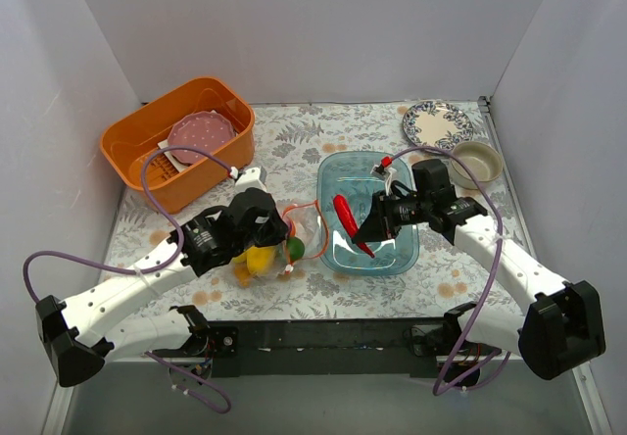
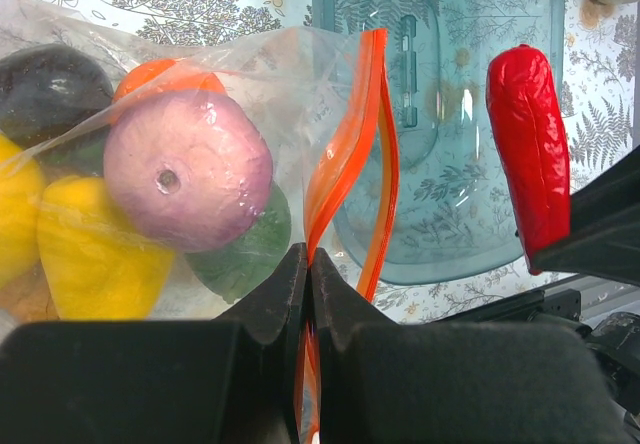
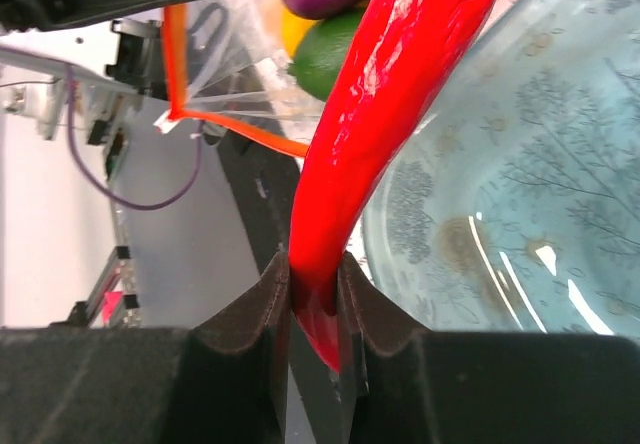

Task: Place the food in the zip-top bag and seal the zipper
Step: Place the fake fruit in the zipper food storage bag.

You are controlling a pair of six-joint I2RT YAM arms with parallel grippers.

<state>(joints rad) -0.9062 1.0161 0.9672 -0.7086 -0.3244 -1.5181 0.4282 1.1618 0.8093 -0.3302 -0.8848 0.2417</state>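
Note:
My left gripper [image 2: 310, 264] is shut on one side of the orange-red zipper [image 2: 345, 154] of the zip-top bag [image 1: 306, 227], whose mouth gapes toward the tray. Inside the bag lie a purple onion [image 2: 188, 169], a yellow pepper [image 2: 95, 254], a green piece [image 2: 245, 259], a dark one [image 2: 50, 89] and an orange [image 2: 165, 76]. My right gripper [image 3: 313, 274] is shut on the thin end of the red chili [image 3: 385, 94]. It holds the chili above the clear blue tray [image 1: 392, 175], its thick end pointing to the back left. In the top view the right gripper [image 1: 370, 234] hangs over the tray's left side.
An orange basket [image 1: 196, 182] with a pink plate [image 1: 201, 136] stands at the back left. At the back right are a patterned plate [image 1: 436, 121] and a beige bowl [image 1: 477, 161]. White walls close three sides.

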